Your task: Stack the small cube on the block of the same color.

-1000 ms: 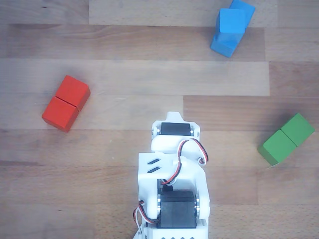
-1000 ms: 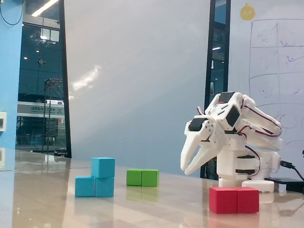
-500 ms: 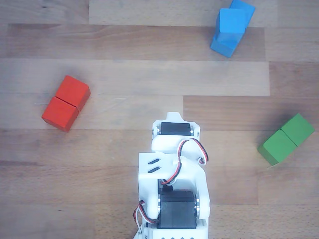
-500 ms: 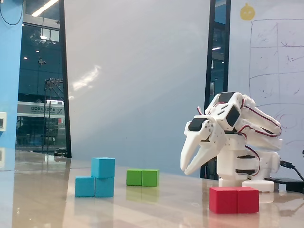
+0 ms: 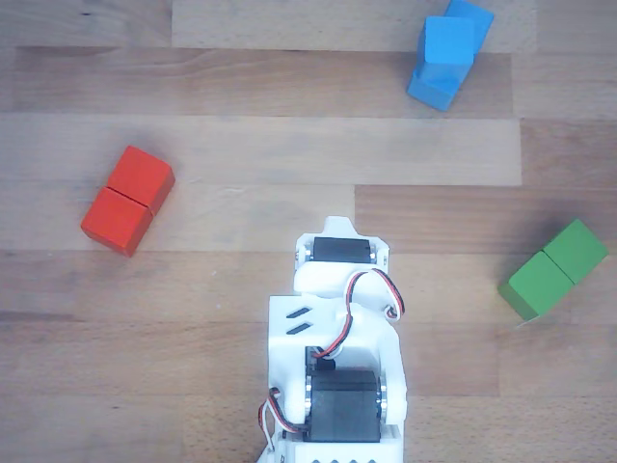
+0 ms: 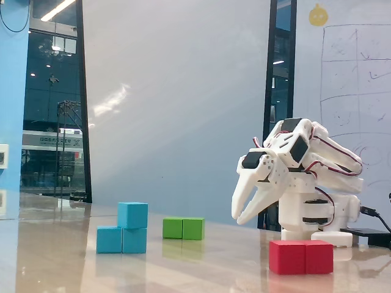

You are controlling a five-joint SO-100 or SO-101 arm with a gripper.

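The small cube point(image 5: 447, 40) rests on top of the blue oblong block point(image 5: 436, 87) at the top edge of the wooden table, just right of centre, in the other view. The fixed view shows the small cube point(image 6: 132, 215) sitting over the right half of that block point(image 6: 110, 240). My gripper point(image 6: 237, 218) hangs above the table near the arm's base, well away from the blue stack, fingertips together and nothing between them. In the other view the white arm point(image 5: 337, 338) covers the gripper.
A red oblong block point(image 5: 127, 200) lies at the left and a green oblong block point(image 5: 554, 268) at the right in the other view. In the fixed view the red block point(image 6: 301, 256) sits in front of the arm's base and the green block point(image 6: 183, 228) behind the blue stack.
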